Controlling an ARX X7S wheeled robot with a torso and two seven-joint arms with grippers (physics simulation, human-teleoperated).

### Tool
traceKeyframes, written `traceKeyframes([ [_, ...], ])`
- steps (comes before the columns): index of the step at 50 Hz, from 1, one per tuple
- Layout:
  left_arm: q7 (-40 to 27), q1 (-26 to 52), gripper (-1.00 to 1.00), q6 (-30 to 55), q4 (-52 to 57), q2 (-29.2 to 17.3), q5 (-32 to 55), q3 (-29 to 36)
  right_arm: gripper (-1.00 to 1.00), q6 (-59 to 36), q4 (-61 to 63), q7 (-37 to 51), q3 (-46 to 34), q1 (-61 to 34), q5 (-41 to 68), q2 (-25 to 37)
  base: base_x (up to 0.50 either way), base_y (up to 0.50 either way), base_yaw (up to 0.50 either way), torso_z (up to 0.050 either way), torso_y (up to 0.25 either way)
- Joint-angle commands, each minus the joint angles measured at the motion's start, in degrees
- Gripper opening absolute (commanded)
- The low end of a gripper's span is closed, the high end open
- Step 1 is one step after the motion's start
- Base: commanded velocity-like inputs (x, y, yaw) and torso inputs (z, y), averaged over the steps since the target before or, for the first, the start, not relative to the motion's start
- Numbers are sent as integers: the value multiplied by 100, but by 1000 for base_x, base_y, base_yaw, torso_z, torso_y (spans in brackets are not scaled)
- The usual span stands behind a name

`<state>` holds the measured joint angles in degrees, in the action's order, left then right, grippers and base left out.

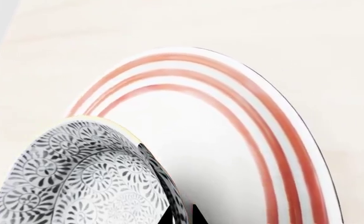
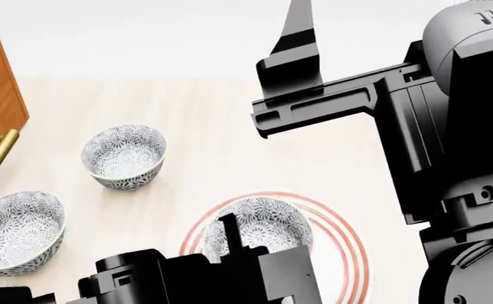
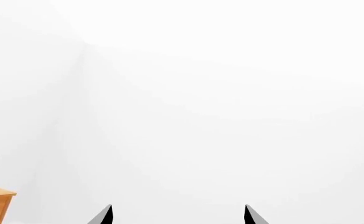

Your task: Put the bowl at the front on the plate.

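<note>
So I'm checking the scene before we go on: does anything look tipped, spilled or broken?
Nothing stands out. The bowl sits over the plate with the left gripper at its rim; two more bowls stand upright on the table.

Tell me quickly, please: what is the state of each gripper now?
Left gripper: closed on the rim of the bowl, over the plate.
Right gripper: open, holding nothing, facing a white wall.

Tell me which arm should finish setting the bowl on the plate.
Left. Its gripper is at the bowl over the plate, a finger at the rim. The right gripper is raised, open, facing a blank wall.
</note>
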<state>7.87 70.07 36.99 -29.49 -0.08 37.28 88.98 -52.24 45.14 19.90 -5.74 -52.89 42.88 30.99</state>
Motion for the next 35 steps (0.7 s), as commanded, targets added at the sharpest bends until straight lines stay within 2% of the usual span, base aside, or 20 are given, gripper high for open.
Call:
traceKeyframes([
  [1, -55, -68, -100, -29, 17, 7, -141, -37, 100, 42, -1, 19, 3, 39, 9, 10, 0, 0, 0, 0, 10],
  [35, -16, -270, -100, 27, 37, 7, -379, -30, 100, 140, -69, -7, -89, 66, 25, 42, 0, 0, 0, 0, 0],
])
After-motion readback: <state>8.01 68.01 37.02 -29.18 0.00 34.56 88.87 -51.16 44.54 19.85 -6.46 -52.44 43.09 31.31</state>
